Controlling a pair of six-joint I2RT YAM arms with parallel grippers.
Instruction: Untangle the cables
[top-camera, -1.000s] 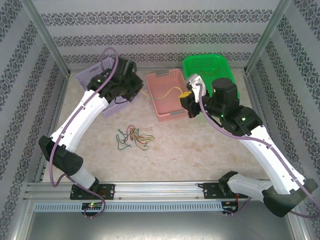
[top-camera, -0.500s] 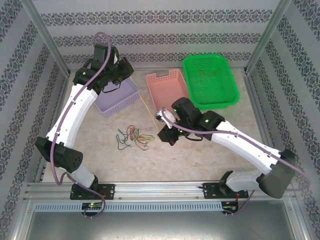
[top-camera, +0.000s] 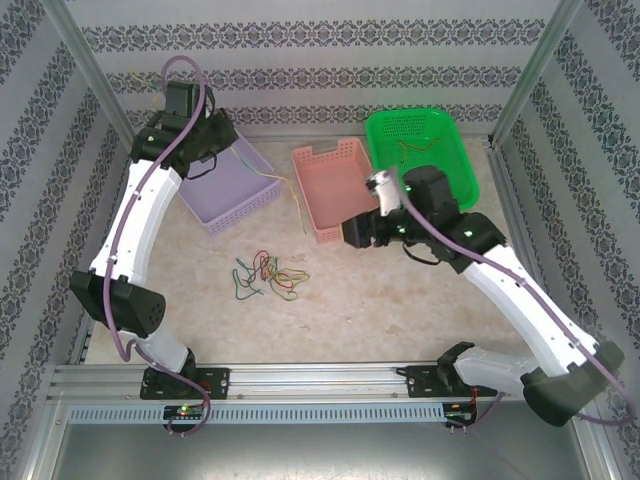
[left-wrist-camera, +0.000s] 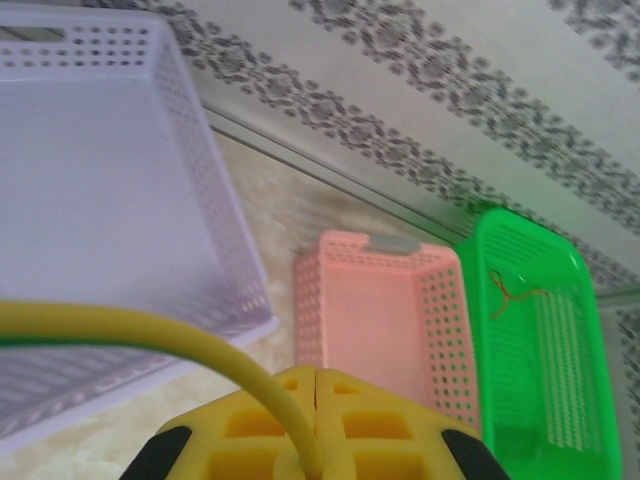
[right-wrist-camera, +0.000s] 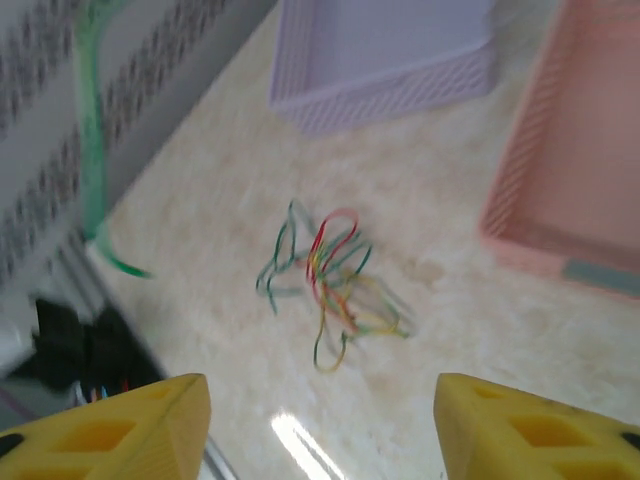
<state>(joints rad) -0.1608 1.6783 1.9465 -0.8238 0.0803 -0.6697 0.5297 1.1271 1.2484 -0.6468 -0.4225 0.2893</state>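
Where my left pincer (left-wrist-camera: 315, 400) is pressed together, it pinches a yellow cable (left-wrist-camera: 120, 325), with the lilac basket (left-wrist-camera: 90, 200) beside it. My right pincer (right-wrist-camera: 320, 420) stands spread and holds nothing. The tangled cables (right-wrist-camera: 325, 270) lie on the counter (right-wrist-camera: 470, 330) ahead of it, apart from both fingers.

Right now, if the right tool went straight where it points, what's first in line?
Likely the tangled cables on the table, ahead of the open right tool; nothing shows in between, though depth is unclear.
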